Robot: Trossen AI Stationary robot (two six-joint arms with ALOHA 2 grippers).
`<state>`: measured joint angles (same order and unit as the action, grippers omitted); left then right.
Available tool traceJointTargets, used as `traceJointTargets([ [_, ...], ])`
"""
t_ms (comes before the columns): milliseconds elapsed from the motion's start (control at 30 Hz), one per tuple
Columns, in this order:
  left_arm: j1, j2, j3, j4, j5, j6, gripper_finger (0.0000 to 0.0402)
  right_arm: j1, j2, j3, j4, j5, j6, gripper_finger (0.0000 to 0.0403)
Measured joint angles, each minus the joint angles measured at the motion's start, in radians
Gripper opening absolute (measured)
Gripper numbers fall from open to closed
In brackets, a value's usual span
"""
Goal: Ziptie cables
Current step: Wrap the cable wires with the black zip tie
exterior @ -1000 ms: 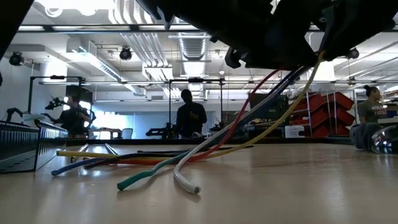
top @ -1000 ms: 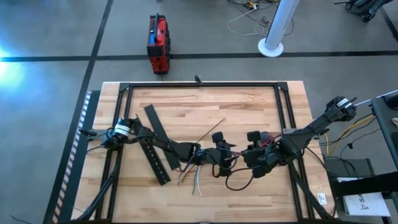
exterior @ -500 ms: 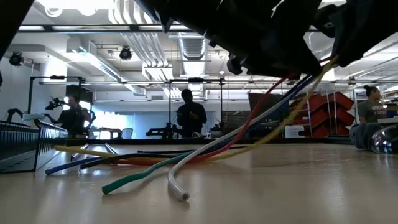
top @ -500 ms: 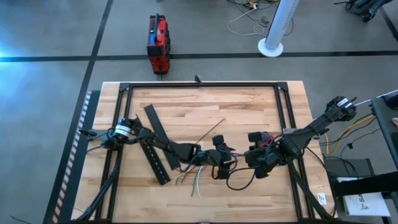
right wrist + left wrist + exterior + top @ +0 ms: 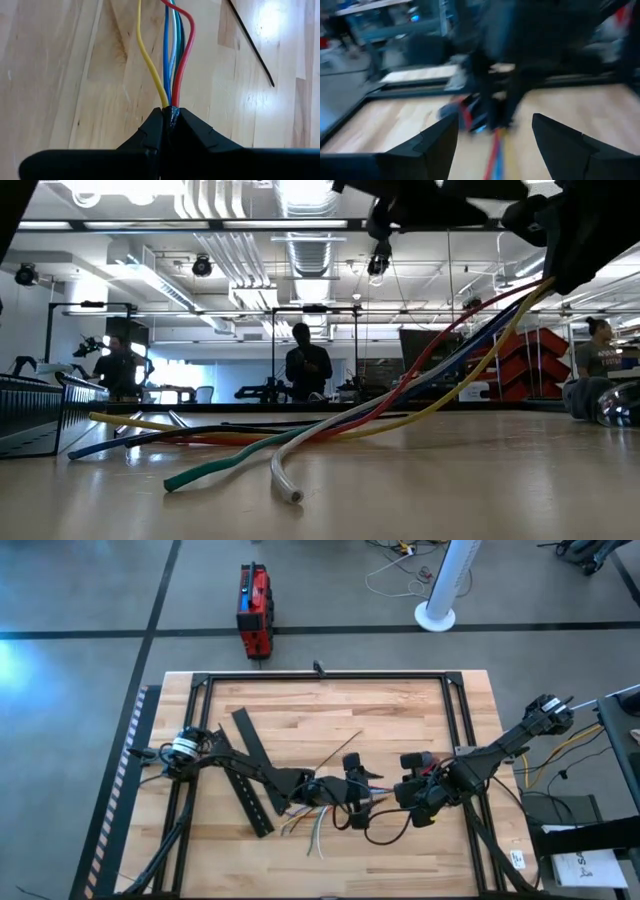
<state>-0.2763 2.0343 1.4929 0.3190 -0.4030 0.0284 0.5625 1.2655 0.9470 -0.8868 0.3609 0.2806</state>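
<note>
The cables (image 5: 318, 820) are a bundle of yellow, blue, green, white and red wires. They run from my right gripper (image 5: 392, 802) toward the table's left. In the low view they slope down from the gripper (image 5: 570, 240) to loose ends (image 5: 230, 470) lying on the wood. My right gripper (image 5: 170, 116) is shut on them. My left gripper (image 5: 345, 790) hovers above the bundle's middle. It is open, with its fingers (image 5: 440, 145) wide apart over the red and blue wires (image 5: 495, 155) and clear of them. My right gripper pinches one end of the bundle (image 5: 170, 106) between its two fingertips, all the wires together. The fingers slant down from the table's right, and the wires run on in line with them. The held end is lifted clear, and the far ends (image 5: 290, 490) rest on the table.
Two long black slotted bars (image 5: 250, 765) lie at the table's left, beside the left arm. A thin dark strip (image 5: 340, 750) lies on the wood beyond the cables, also in the right wrist view (image 5: 250, 42). A black frame (image 5: 320, 676) edges the table. People stand in the room behind.
My left gripper has risen off the cables; in the low view its dark bulk has moved up to the picture's top. The cables' loose green and white ends have slid a little along the table, and the held end stays lifted in my right gripper.
</note>
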Motion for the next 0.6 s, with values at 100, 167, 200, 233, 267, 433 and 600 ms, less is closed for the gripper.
traceJointTargets([
  [100,0.0,0.047,0.0,0.086,0.027,-0.026,0.0242,0.0,0.0,0.0,0.004,0.005,0.0,0.0028],
  [167,0.0,0.083,0.0,0.113,0.019,-0.039,0.0242,0.0,0.0,0.0,0.008,0.005,0.0,0.0028],
  [200,0.003,0.098,-0.001,0.127,0.012,-0.046,0.0242,0.0,0.0,0.0,0.009,0.005,0.005,0.0028],
  [233,0.004,0.113,-0.001,0.14,-0.001,-0.053,0.0241,0.0,0.0,0.0,0.01,0.005,0.012,0.0028],
  [267,0.007,0.125,-0.001,0.157,-0.005,-0.06,0.024,0.0,0.0,0.0,0.009,0.005,0.017,0.0028],
  [433,0.018,0.175,0.019,0.177,-0.034,-0.072,0.0233,0.0,0.0,0.0,0.01,0.005,0.022,0.0028],
  [600,0.024,0.223,0.052,0.175,-0.035,-0.072,0.0225,0.0,0.0,0.013,0.011,0.005,0.017,0.0028],
])
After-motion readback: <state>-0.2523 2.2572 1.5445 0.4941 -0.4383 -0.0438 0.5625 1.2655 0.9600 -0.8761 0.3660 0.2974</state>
